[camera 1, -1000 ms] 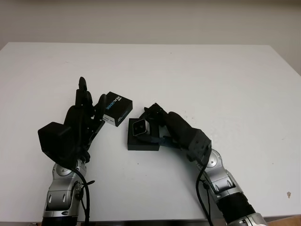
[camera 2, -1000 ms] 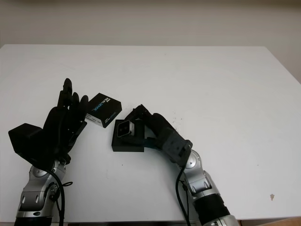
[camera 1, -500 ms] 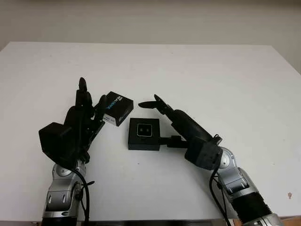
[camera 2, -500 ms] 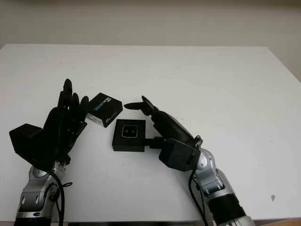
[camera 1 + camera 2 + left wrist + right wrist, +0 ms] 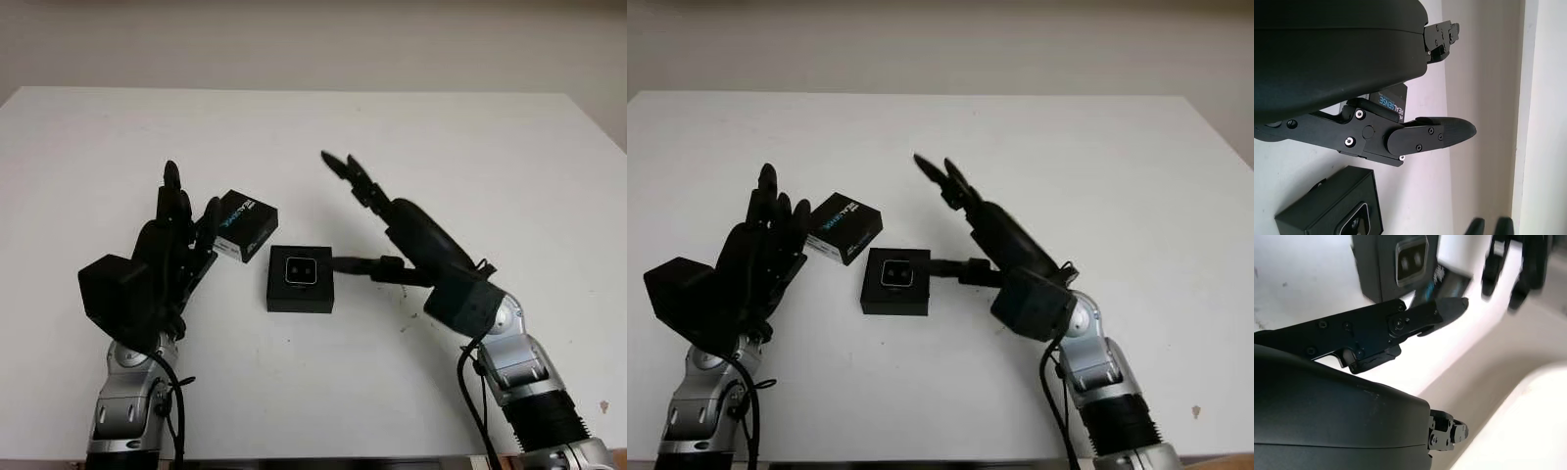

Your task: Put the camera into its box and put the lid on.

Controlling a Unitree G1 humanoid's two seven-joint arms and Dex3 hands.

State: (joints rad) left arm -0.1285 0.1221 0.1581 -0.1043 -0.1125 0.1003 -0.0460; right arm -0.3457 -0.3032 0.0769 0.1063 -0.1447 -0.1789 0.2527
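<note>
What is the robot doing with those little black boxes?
It is packing a small camera into its black box on the white table. The camera already sits in the box. The right hand is open, raised beside the box and holding nothing. The left hand is open next to the lid, which still lies on the table, not yet on the box.

Table (image 5: 470, 147): white, flat top with rounded far corners, spanning nearly the whole width of both eye views.
Wall (image 5: 313, 39): pale beige, plain, running behind the table's far edge.
Speck (image 5: 603, 404): small dark mark on the table top near its front right corner.
Floor strip (image 5: 1205, 460): brownish sliver past the table's front right edge.
</note>
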